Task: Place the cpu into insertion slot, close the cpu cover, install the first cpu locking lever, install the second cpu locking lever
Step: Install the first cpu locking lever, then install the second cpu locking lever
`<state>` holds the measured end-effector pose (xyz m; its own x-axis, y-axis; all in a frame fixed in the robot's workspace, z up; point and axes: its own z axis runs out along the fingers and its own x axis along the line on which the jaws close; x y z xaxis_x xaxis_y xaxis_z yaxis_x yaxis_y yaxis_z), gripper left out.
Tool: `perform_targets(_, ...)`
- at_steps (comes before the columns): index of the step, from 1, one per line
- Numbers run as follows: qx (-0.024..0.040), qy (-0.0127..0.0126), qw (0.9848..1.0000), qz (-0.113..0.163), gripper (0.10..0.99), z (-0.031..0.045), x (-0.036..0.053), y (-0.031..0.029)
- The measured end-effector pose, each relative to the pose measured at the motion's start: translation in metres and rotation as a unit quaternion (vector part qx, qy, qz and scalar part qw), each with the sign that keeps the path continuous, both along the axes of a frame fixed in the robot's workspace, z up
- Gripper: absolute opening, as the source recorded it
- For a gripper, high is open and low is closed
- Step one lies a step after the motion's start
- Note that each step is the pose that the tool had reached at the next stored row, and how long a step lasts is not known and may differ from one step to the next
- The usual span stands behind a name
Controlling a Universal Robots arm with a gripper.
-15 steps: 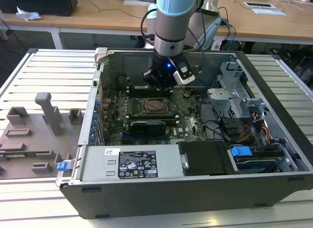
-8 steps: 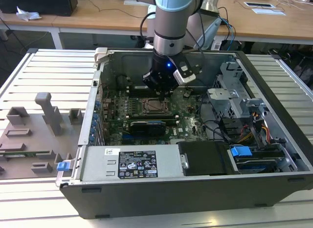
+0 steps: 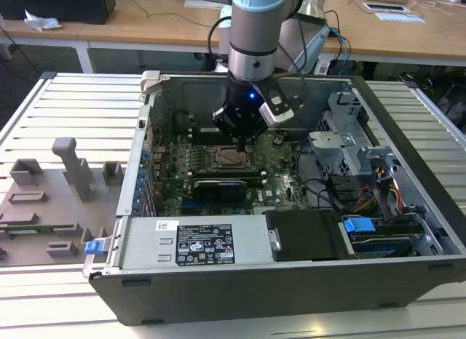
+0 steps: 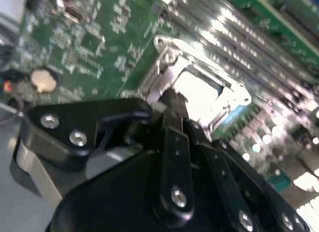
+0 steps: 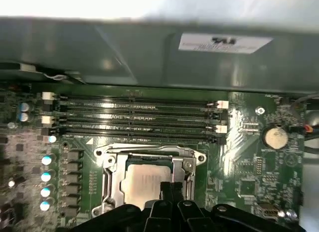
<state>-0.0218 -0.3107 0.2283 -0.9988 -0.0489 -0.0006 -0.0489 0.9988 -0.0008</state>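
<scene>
The cpu (image 5: 142,184), a pale beige-grey square, lies in the socket on the green motherboard. The silvery cpu cover (image 5: 112,167) lies flat around it, framing its top. In the second wrist view the cpu cover (image 4: 199,87) glares bright just beyond my fingertips. My gripper (image 5: 172,188) hovers over the socket's edge, its black fingers pressed together with nothing showing between them. In the exterior view my gripper (image 3: 242,144) points down into the open computer case just above the socket (image 3: 231,158). I can make out a locking lever along the cpu cover's side.
Several memory slots (image 5: 134,117) run behind the socket, and a coin battery (image 5: 274,137) sits beside it. The grey power supply (image 3: 196,241) with a white label lines the case's near wall. A drive cage (image 3: 349,135) and cables crowd the exterior view's right. A grey fixture plate (image 3: 51,201) lies outside the case.
</scene>
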Motion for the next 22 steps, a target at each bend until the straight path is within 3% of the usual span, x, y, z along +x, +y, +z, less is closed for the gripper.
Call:
perform_targets(4,0.0001,0.0000,1.0000,0.000,0.106,0.0188,0.0000,0.0000)
perform_targets(10,0.0000,0.0000,1.0000,0.000,0.106,0.0368,0.0000,0.0000)
perform_targets(22,0.0001,0.0000,1.0000,0.000,0.106,0.0388,0.0000,0.0000)
